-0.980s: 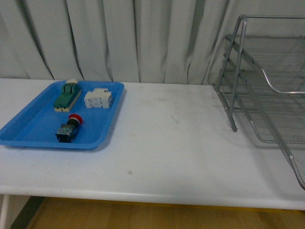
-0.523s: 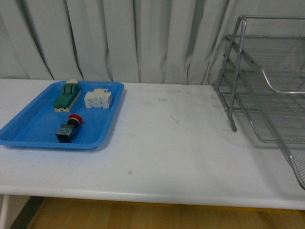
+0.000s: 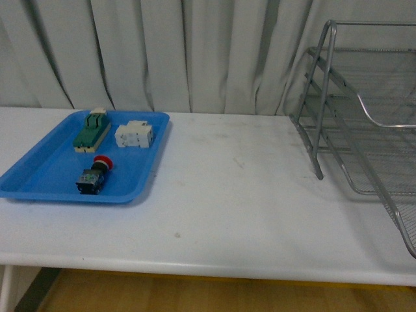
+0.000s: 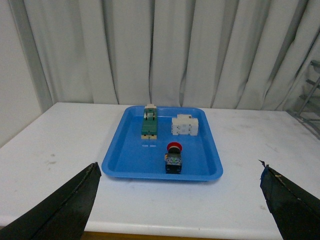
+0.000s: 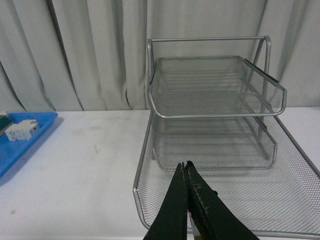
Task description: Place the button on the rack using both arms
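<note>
Your left fingers [image 4: 65, 205], wide open and empty, face the blue tray [image 3: 39, 185] at left, where the button [image 3: 95, 174] lies near its front edge. If you overreach, you may knock the green switch [image 3: 91, 130] and the white block [image 3: 134, 134] just behind it. At right, your closed, empty right fingers [image 5: 182, 205] face the rack [image 3: 364, 130].

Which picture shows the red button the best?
The left wrist view: the button sits whole and central in the blue tray. The front view shows it off to the left; the right wrist view misses it.

Lab-like test setup: bare white table [image 3: 227, 214], pale curtain backdrop [image 3: 162, 52], blue tray [image 3: 39, 175] of switches
</note>
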`<state>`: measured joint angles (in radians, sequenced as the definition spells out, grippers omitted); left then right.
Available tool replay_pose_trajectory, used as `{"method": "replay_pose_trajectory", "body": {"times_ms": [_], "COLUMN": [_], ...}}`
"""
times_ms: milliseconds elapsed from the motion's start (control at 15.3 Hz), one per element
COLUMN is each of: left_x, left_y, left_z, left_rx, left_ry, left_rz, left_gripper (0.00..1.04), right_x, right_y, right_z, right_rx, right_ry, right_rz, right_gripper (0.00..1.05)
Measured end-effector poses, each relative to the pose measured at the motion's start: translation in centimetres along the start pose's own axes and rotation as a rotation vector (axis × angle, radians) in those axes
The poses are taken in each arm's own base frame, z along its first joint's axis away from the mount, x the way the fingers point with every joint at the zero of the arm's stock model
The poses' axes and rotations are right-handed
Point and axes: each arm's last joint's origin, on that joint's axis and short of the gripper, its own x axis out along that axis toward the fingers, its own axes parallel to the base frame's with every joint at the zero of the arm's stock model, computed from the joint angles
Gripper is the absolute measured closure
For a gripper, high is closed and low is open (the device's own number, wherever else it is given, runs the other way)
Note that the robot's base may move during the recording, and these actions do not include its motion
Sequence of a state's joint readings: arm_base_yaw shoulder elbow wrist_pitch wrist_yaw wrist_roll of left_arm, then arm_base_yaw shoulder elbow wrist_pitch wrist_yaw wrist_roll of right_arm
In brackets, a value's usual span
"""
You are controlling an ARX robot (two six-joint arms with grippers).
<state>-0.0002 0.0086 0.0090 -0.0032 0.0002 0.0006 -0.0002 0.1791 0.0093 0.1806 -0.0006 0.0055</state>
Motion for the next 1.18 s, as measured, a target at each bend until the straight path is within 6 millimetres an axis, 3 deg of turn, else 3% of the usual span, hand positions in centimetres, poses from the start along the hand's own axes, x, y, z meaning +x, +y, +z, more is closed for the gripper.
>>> {"method": "replay_pose_trajectory", "body": {"times_ms": [131, 196, 523, 1111, 1176], "left_x": [0.00, 0.00, 0.00, 0.00, 0.00], "left_y": [0.00, 0.00, 0.00, 0.00, 0.00], "left_z": [0.00, -0.01, 0.00, 0.00, 0.00], "left_rx": [0.000, 0.000, 0.000, 0.000, 0.000], "left_ry": [0.000, 0.001, 0.000, 0.000, 0.000], "left_rz": [0.000, 0.000, 0.000, 0.000, 0.000], "left_gripper": [0.07, 0.07, 0.07, 0.07, 0.07], "right_x": [-0.80, -1.13, -1.13, -1.13, -1.13], "right_y": [0.00, 0.00, 0.00, 0.00, 0.00], "right_z": [-0.62, -0.07, -0.28, -0.28, -0.28], "right_rx": [0.000, 0.000, 0.000, -0.002, -0.002], "right_ry": [0.053, -0.011, 0.008, 0.008, 0.008], "right_rz": [0.000, 0.000, -0.001, -0.001, -0.001], "right_gripper": [1.03, 1.03, 1.03, 0.04, 0.06]}}
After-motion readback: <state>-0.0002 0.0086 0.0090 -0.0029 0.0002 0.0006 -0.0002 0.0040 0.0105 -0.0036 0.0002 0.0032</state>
